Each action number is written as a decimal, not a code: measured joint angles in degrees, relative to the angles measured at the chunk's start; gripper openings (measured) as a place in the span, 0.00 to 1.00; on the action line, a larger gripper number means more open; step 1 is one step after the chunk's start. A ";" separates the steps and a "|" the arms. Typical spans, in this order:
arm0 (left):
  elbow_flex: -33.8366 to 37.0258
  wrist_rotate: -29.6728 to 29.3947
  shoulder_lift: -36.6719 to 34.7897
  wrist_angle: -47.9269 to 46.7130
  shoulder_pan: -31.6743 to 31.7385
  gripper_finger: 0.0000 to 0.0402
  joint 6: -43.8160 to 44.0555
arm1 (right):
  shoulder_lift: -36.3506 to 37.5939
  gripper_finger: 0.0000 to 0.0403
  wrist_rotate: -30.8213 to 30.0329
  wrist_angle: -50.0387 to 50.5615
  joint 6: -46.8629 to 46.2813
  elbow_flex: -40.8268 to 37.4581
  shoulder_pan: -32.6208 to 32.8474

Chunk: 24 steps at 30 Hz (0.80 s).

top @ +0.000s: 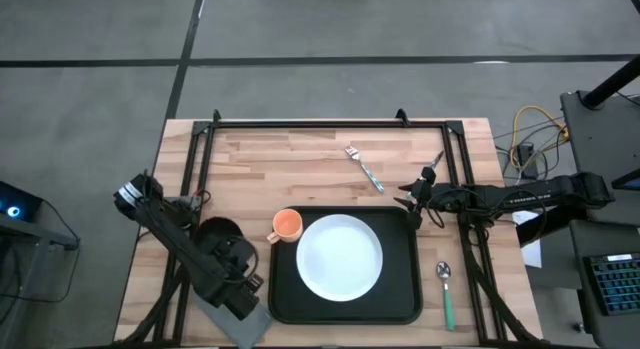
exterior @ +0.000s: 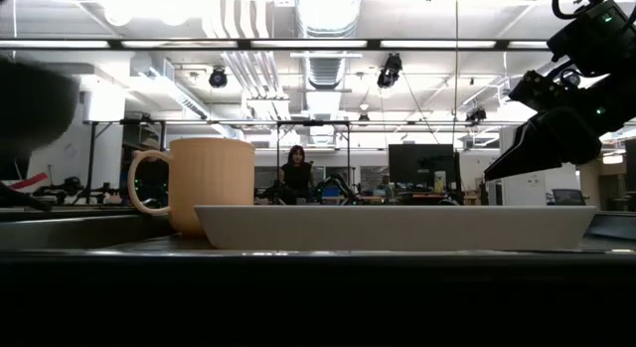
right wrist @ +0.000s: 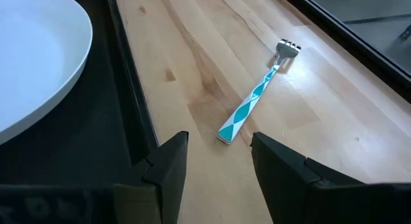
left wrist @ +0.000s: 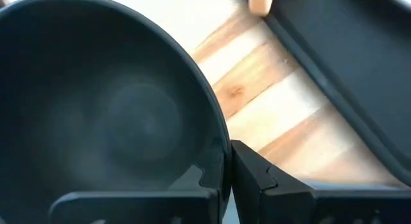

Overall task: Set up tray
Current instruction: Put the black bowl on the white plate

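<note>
Tray: large black rectangular tray with rounded corners and raised rim, at the near middle of the pale wooden slatted table, carrying the round white plate.
Cup: small orange handled cup, at the tray's far left corner; whether it sits on the rim or just off it cannot be told from above.
Bowl: round black bowl, lifted off the table just left of the tray.
Left gripper: fingers pressed together on the bowl's rim, one inside the wall, one outside.
Right gripper: fingers spread, holding nothing, hovering off the tray's far right corner, aimed at the fork.
Fork: teal-and-white patterned fork, lying flat on bare wood beyond the tray.
Spoon: green-handled spoon, right of the tray, untouched.
Cloth: grey folded cloth, under the left arm at the near edge.
Step in hand (judged): lift bowl into tray. Raise it straight and level, clear the raised rim, and set it down away from cup and plate.
View notes: left wrist view alone shows the pinch on the rim; high view alone gives the whole layout; low view shows cup and plate in profile and a person in the room behind.
</note>
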<state>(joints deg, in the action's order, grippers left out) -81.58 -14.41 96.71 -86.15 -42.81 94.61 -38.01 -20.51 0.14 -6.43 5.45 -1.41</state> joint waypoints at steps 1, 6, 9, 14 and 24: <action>-2.51 -0.05 0.00 -1.57 0.57 0.00 -1.32 | 0.00 0.41 -0.01 0.00 -0.15 0.00 -0.01; -13.21 -4.48 0.42 -2.90 4.64 0.00 -13.83 | -0.01 0.41 0.02 -0.01 -2.25 0.00 -0.01; -17.87 -5.07 1.54 -2.37 8.66 0.00 -22.96 | -0.01 0.41 0.04 -0.01 -2.41 0.00 -0.02; -25.66 -5.66 4.74 -1.88 14.40 0.00 -39.06 | 0.06 0.41 0.07 0.09 -2.61 0.00 -0.04; -44.96 -2.33 19.79 -0.77 19.37 0.00 -80.02 | 0.03 0.41 0.17 1.23 -4.22 0.02 -0.02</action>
<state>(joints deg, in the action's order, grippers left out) -126.54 -16.74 116.49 -86.92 -23.44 14.59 -37.98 -20.34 1.37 -10.65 5.48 -1.43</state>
